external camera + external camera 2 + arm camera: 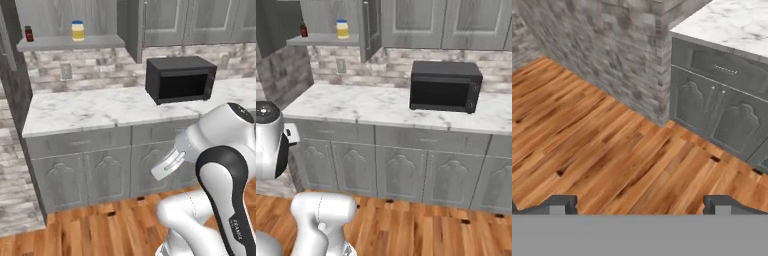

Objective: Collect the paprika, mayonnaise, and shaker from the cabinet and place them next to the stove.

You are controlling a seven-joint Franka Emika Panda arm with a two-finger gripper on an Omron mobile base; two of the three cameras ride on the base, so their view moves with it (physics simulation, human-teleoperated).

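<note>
The hand (640,207) hung wide open and empty, pointed at the wooden floor (602,150) low in the hand view; nothing had been collected. At upper left of both base views the cabinet (70,43) stood open, the paprika (29,33) and the mayonnaise (77,30) apart on its shelf; no shaker or stove could be made out. A black microwave (181,78) sat on the marble table (90,111) at centre right. The approach looked barely begun; next, the arm would need raising towards the shelf.
</note>
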